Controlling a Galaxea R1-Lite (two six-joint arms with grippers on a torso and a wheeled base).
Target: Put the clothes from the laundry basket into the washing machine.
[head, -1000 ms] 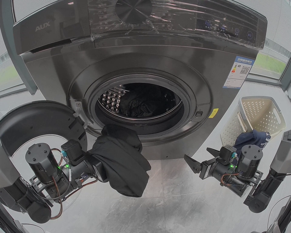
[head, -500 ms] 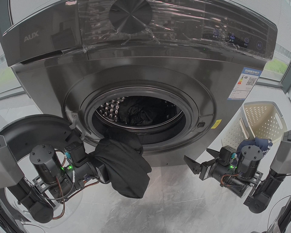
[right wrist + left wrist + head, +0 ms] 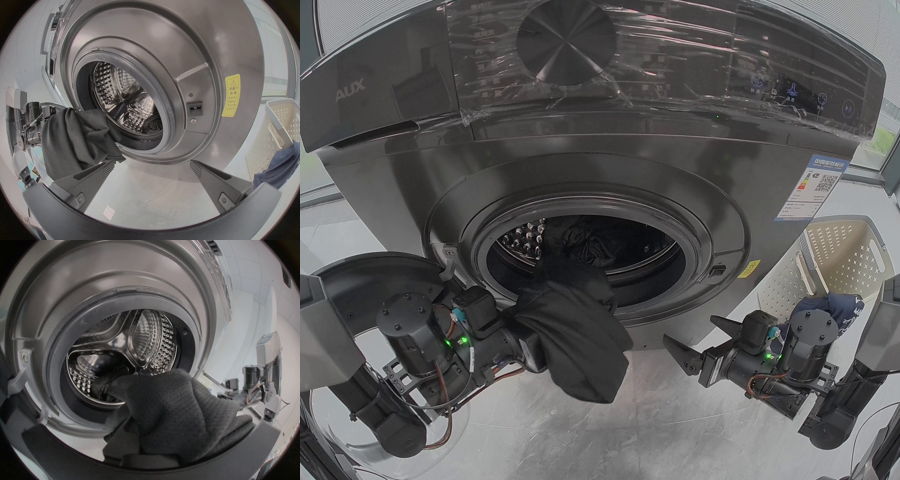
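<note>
Black cloth buries our left gripper (image 3: 540,350), whose fingers are closed on a black garment (image 3: 581,337). Its upper fold reaches the lip of the drum opening (image 3: 650,284), while most of it hangs outside above the floor. Our right gripper (image 3: 700,340) hangs low with its fingers spread and nothing between them.

The washing machine (image 3: 675,162) already has a dark heap of clothes (image 3: 600,240) in its drum. The laundry basket (image 3: 850,250), just beside the machine, holds a navy garment (image 3: 837,306) at its near rim. We judge the task partly done: the held piece is not yet in, and the navy one is left.
</note>
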